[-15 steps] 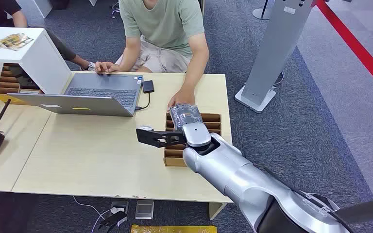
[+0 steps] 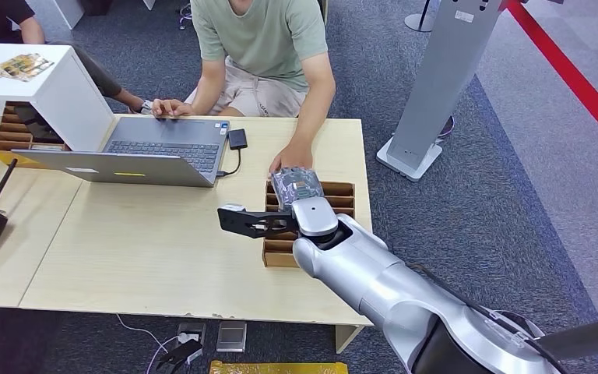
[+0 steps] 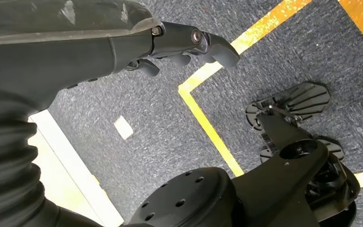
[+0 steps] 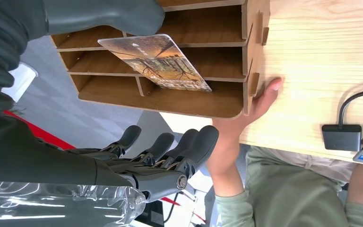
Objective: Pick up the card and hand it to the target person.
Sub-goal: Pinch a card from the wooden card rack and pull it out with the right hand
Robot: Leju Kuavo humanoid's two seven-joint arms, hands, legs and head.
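Right hand (image 2: 258,221) barely shifted leftward, card (image 4: 156,61) against thumb, grip unclear, over wooden rack (image 2: 341,189).

Office, desks (image 2: 163,249), laptop (image 2: 144,152), carpet (image 2: 498,210)

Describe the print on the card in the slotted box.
Brown-orange scenic print on the glossy card, clearest in the right wrist view.

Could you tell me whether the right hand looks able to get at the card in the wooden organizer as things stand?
Probably yes: the right hand is open beside the card, which juts from the wooden organizer uncovered.
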